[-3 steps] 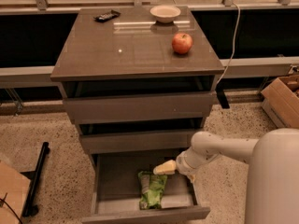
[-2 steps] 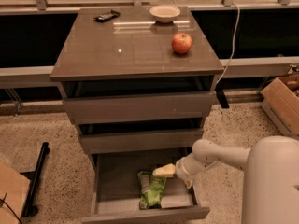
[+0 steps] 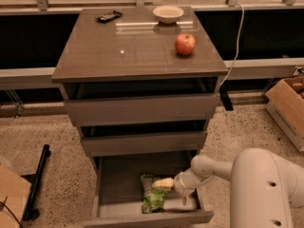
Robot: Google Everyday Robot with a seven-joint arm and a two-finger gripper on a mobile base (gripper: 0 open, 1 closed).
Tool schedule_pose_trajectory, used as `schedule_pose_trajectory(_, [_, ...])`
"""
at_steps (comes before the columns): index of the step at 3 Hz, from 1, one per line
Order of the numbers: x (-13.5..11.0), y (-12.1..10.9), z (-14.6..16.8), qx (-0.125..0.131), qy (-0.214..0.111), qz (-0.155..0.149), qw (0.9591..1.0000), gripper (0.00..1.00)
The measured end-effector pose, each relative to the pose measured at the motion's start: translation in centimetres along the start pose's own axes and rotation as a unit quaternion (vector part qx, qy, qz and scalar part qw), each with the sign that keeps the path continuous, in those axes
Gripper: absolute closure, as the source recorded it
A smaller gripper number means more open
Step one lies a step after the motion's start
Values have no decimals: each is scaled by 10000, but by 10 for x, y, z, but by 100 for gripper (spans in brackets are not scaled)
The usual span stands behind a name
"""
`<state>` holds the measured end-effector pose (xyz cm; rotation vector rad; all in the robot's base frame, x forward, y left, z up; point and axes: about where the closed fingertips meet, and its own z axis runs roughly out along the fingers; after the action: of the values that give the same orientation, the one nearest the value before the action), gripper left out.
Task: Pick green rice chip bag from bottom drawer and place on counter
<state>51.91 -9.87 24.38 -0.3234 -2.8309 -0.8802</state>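
Roughly centre of view: three-drawer grey-brown cabinet (image 3: 142, 113) on speckled floor (image 3: 57, 141). Its top, the counter (image 3: 123, 56), is glossy and overhangs the body a little.

Robot arm (image 3: 266, 189), white and bulky, enters from lower right and reaches left into the cabinet's lowest level.

Bottom drawer (image 3: 109, 175) pulled well out, inside open to view. The upper two drawers (image 3: 142, 109) each sit out a little, a dark gap above each front.

Cardboard box (image 3: 287, 103) on the floor at far right, flaps open, well apart from the cabinet. Black bar (image 3: 37, 182) lies on the floor to the left. White cable (image 3: 237, 42) hangs down behind the cabinet's right side.

Green rice chip bag (image 3: 152, 201) lies flat on the drawer bottom, right of centre, long axis running front to back, near end close to the drawer front. Crinkled, bright green with paler patches.

Gripper (image 3: 167, 184) is inside the bottom drawer, its pale tip over the far end of the bag; contact or a small gap, cannot tell. It is set wide, not closed on anything.

Red apple (image 3: 185, 44) stands on the counter, right side. Pale bowl (image 3: 167, 14) at the counter's back edge, behind the apple. Small dark flat object (image 3: 109, 17) at back left.
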Motion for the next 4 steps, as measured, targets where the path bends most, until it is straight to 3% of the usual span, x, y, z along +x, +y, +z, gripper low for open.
schedule_pose_trajectory(1, [-5,-4,49,-299,213,263,9990,0])
schedule_pose_trajectory(3, [-10,13,96,-702,458,294,9960,0])
schedule_pose_trajectory(4, [-5,18,112,-715,632,357,9948,17])
